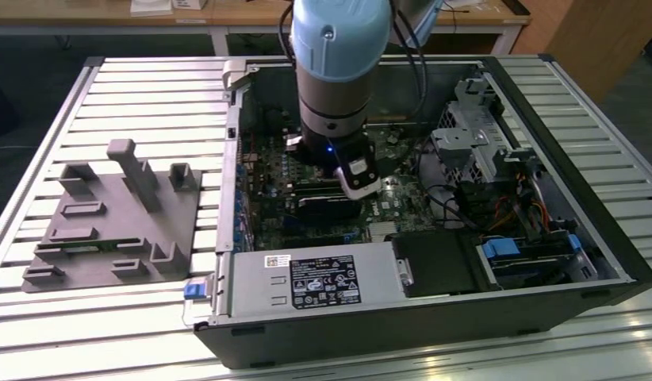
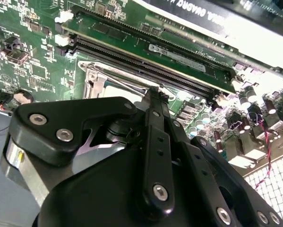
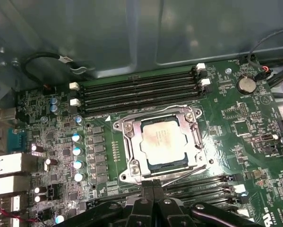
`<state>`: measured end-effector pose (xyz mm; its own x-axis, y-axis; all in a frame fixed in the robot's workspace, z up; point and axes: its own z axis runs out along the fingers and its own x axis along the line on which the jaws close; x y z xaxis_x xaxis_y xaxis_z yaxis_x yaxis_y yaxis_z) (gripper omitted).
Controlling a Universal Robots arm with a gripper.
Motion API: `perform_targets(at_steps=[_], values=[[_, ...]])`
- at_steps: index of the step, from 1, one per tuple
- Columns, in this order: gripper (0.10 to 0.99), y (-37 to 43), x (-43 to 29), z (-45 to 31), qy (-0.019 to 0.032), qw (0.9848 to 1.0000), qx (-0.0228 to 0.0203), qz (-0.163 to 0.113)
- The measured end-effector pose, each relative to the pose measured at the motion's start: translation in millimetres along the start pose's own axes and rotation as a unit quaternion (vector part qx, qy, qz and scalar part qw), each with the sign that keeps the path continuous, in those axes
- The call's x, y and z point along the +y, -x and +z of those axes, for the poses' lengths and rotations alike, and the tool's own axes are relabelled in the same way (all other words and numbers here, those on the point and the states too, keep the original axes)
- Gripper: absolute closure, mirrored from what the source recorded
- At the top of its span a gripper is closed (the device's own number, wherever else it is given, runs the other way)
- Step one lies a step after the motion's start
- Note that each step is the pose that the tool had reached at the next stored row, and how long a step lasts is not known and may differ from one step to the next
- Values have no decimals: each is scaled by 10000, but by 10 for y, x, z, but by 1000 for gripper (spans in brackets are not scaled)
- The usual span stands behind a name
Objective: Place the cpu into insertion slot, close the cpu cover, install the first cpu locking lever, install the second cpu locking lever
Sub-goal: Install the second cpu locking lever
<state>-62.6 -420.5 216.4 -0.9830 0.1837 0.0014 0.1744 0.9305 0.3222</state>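
One arm, its hand (image 3: pixel 153 185) down inside the open computer case (image 1: pixel 411 317) that lies on the slatted surface (image 1: pixel 114 79). The fingers are pressed together at the tips, clenched, with nothing visible between them. In the first wrist view the tips sit just beside the near edge of the insertion slot (image 3: pixel 127 175), right by a thin wire locking lever (image 3: pixel 179 174) that runs along that edge. Cannot tell if they touch it.

The cpu (image 3: pixel 162 142) is already seated flat in the slot. The cpu cover (image 3: pixel 134 130) lies down over it, its silvery face showing through the window. Whether the levers are latched, cannot tell. Long black memory slots (image 3: pixel 136 94) run just beside the socket.

Handling, as a judgement: the chip is light, stiff and slick, with fragile contacts under it, so hold by the edges only. The cover is thin sheet metal, hinged; push on the frame, not on the chip. The lever is a springy wire, best taken at its free bent end.
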Motion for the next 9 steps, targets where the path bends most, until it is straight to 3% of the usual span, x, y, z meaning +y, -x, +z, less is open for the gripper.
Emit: perform_targets(at_steps=[9], values=[[980, -54, -59, 58, 113, 9999, 20, 7]])
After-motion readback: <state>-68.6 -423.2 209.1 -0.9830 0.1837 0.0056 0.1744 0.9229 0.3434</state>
